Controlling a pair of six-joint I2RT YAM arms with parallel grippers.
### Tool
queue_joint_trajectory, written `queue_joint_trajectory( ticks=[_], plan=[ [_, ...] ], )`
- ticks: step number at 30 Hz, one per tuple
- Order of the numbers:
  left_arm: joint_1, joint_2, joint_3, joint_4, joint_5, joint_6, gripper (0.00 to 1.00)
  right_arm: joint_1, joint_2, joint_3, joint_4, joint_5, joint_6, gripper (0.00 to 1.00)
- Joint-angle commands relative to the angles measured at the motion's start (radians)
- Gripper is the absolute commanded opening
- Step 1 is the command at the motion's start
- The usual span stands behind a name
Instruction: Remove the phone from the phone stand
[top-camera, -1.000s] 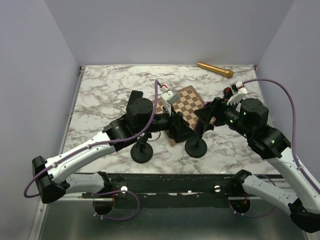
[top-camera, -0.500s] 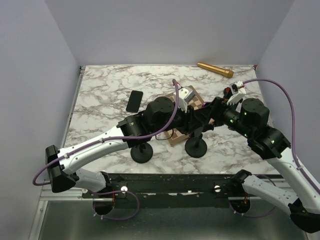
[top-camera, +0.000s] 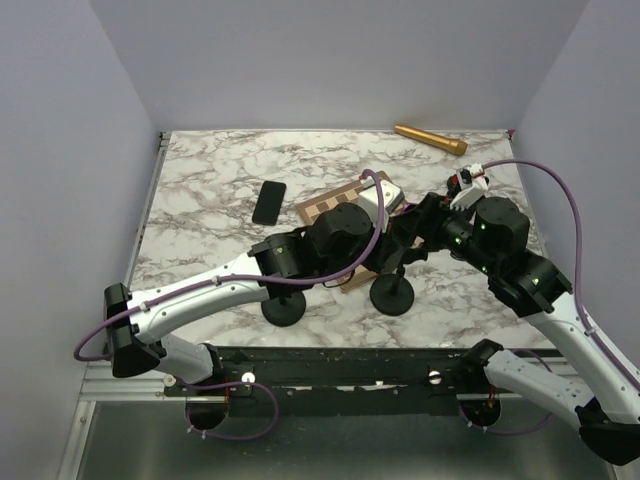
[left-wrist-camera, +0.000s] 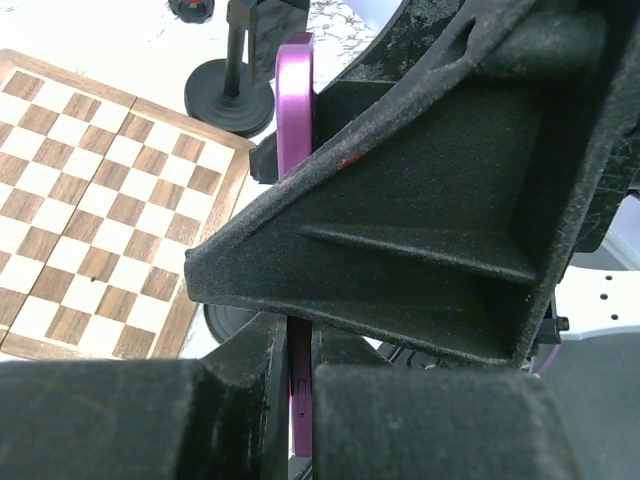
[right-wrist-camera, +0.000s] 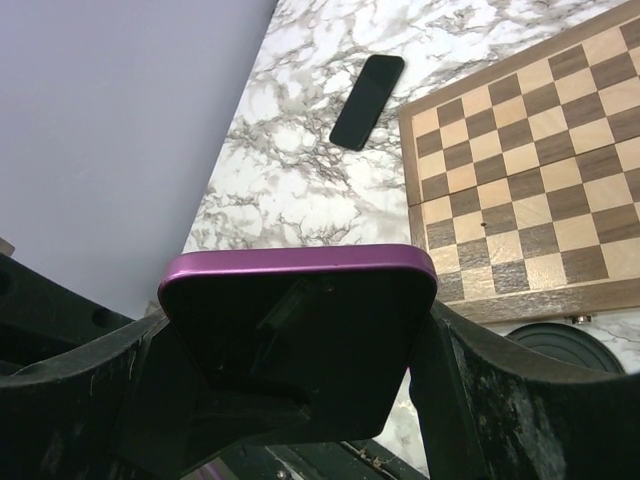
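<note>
Two phones in view. The black phone (top-camera: 268, 202) lies flat on the marble table (top-camera: 210, 170), well apart from both stands, so that one reads as done. The purple phone (right-wrist-camera: 297, 262) sits between the arms, near the phone stand (top-camera: 392, 293). The right gripper (right-wrist-camera: 300, 380) clamps it across its width and the left gripper (left-wrist-camera: 300, 395) pinches its thin edge. It has cleared the cradle. Left to do: let go with the right gripper, set it down. Phone has a glossy rounded rim and dark glass face. Fingers are matte, grainy black. Each stand, second stand (top-camera: 284, 306) included, is a disc base on a thin post.
</note>
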Motion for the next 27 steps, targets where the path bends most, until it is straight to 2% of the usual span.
queue_joint_trajectory(
  ticks=[1,5,6,11,13,18,23,27],
  plan=[
    [-0.008,-0.050,-0.030,0.053,-0.035,0.048,0.00,0.009,0.015,0.021,0.028,-0.013,-0.007,0.67],
    [0.014,-0.099,-0.066,0.068,-0.051,0.097,0.00,0.009,-0.013,0.052,0.002,0.017,-0.026,0.98],
    [0.023,-0.109,-0.072,0.072,-0.048,0.096,0.00,0.009,-0.028,0.055,0.002,0.031,-0.027,1.00],
    [0.082,-0.160,-0.100,0.057,-0.018,0.076,0.00,0.009,-0.079,0.096,0.013,0.048,-0.034,1.00],
    [0.150,-0.187,-0.125,0.042,0.030,0.012,0.00,0.009,-0.091,0.119,0.008,0.083,-0.041,1.00],
    [0.437,-0.289,-0.224,0.022,0.264,-0.187,0.00,0.009,-0.126,0.140,-0.028,0.186,-0.049,1.00],
    [0.704,-0.357,-0.247,-0.058,0.288,-0.192,0.00,0.009,-0.184,0.101,-0.050,0.228,-0.022,1.00],
    [0.899,-0.337,-0.239,-0.078,0.341,-0.128,0.00,0.009,-0.192,0.106,-0.067,0.235,-0.025,1.00]
  ],
)
